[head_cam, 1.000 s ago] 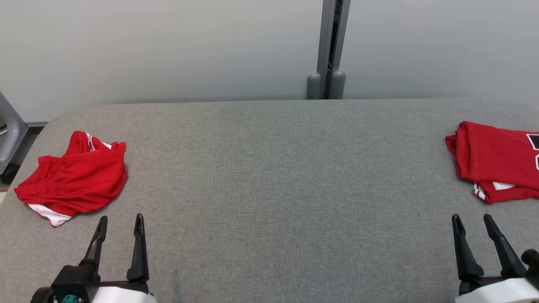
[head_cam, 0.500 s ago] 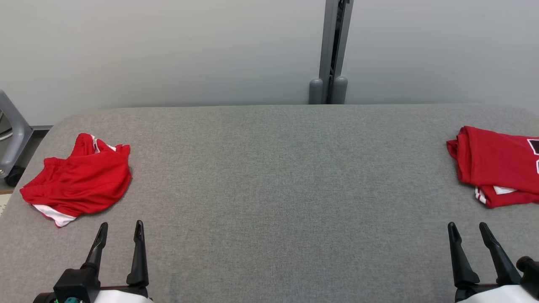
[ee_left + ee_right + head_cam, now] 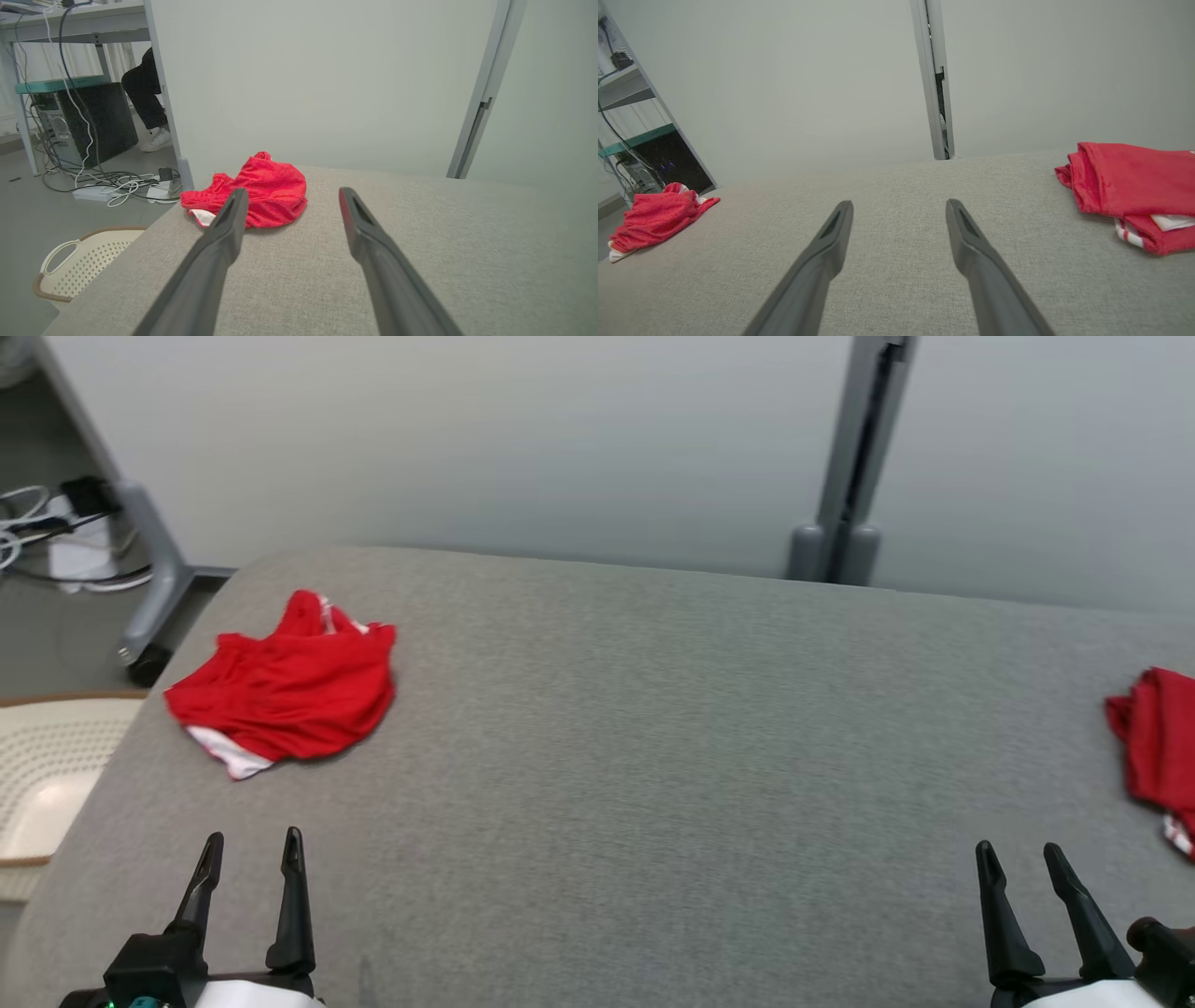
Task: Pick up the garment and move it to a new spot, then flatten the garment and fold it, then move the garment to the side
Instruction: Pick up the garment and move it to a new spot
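In the head view, a cream perforated basket (image 3: 42,775) sits off the lower left edge of the grey surface (image 3: 653,756). Part of its wall and pale floor show; what it holds I cannot tell. The crumpled red garment (image 3: 289,695), with white trim, lies in a heap at the upper left of the surface. A folded red garment (image 3: 1153,747) lies at the right edge of the frame and is cut off by it. The left tool (image 3: 252,837) rises from the lower left corner with its fingers spread and nothing between them, well short of the heap. The right tool (image 3: 1018,848) rises from the lower right corner, likewise spread and bare, near the folded piece but apart from it.

In the left wrist view, the basket (image 3: 84,256) stands on the floor at the lower left, below the surface's edge. The left tool (image 3: 293,191) is released, its two fingers wide apart above the cloth-covered surface. The crumpled red garment (image 3: 266,191) lies beyond the fingertips, near the surface's corner, untouched. Cables (image 3: 107,184) trail on the floor at the left.

In the right wrist view, the right tool (image 3: 899,204) is released too, its fingers parted over bare grey cloth. The crumpled red garment (image 3: 654,217) lies far to the left. The folded red garment (image 3: 1125,182) lies at the right, showing a white-striped hem.
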### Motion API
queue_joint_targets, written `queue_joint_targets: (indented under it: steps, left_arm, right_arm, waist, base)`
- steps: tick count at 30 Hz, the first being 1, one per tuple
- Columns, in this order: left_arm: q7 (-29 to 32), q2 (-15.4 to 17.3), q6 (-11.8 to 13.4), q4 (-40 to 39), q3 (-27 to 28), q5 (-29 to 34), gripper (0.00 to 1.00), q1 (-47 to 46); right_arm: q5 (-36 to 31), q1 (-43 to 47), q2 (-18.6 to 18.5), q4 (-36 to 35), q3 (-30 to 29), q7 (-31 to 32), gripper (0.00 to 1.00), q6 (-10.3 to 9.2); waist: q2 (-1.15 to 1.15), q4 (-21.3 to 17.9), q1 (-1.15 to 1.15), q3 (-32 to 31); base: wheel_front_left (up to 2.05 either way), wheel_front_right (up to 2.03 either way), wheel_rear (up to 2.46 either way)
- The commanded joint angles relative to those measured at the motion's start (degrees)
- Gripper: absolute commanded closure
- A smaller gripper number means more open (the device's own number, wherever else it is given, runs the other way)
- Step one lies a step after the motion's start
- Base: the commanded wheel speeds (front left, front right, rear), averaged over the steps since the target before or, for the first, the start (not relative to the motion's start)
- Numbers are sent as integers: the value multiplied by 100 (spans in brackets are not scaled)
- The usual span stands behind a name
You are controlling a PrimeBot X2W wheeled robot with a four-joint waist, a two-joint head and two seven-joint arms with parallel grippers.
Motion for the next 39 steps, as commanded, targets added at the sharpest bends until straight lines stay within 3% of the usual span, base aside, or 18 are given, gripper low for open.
queue_joint_targets:
  steps: [1,8,18,33,39]
  left_arm:
    - [2,29,13,-9,36,10,0,-28]
    - [1,62,41,10,147,-7,0,18]
    - [2,72,57,20,285,-42,0,76]
    - [2,24,169,-275,540,-146,0,269]
    - [2,52,38,-113,418,-133,0,-145]
  right_arm:
    - [-18,48,-4,17,-13,-28,0,-1]
    - [-48,83,91,61,-82,-28,0,0]
    - [-72,12,133,102,-34,-28,0,0]
    - [-7,-370,-27,278,309,-28,0,0]
    - [-8,-304,-74,242,136,-29,0,-1]
  waist:
    - [0,303,0,-9]
    - [0,1031,0,-24]
    - [0,1755,0,-14]
    - [0,1871,0,160]
    - [0,1826,0,191]
  base:
    - [0,0,0]
    - [0,0,0]
    - [0,0,0]
    - [0,0,0]
    - [0,0,0]
